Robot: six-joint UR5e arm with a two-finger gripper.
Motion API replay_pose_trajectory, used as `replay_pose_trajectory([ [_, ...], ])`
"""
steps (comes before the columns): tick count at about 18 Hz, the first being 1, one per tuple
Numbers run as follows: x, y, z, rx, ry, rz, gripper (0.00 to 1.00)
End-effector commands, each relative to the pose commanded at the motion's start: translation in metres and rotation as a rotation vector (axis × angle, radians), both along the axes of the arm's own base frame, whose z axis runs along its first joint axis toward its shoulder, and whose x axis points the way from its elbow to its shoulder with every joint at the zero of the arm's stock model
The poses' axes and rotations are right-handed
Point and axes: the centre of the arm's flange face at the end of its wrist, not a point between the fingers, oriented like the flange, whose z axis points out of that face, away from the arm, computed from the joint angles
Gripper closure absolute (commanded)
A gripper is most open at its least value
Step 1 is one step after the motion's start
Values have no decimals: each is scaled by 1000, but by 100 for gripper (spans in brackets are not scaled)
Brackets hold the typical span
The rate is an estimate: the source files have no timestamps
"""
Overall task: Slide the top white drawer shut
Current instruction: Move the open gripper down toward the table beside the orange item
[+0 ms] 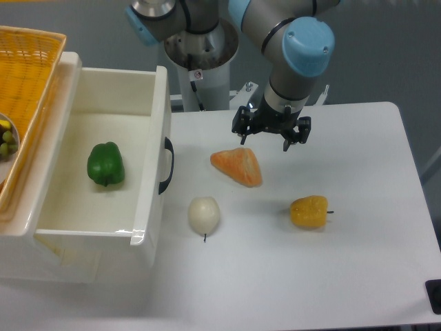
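Note:
The top white drawer [155, 103] stands pulled out toward the right, open from above. Its black curved handle [167, 165] faces the table's middle. A green bell pepper [105, 164] lies inside on the drawer floor. My gripper [271, 134] hangs above the table to the right of the drawer, well away from the handle, just behind an orange wedge [238, 166]. Its jaws are spread open and hold nothing. The lower drawer is hidden beneath the open one.
A yellow wicker basket [31, 69] sits on the cabinet at the far left, with small green fruit [7, 141] at its edge. A white onion [204, 214] lies close to the drawer front. A yellow pepper [309, 211] lies further right.

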Motion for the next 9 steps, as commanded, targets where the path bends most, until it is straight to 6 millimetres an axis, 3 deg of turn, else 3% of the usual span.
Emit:
replay_pose_trajectory([
  [4,-2,15,-9,-25,37,89,0],
  [9,16,42,-31,-60,15,112,0],
])
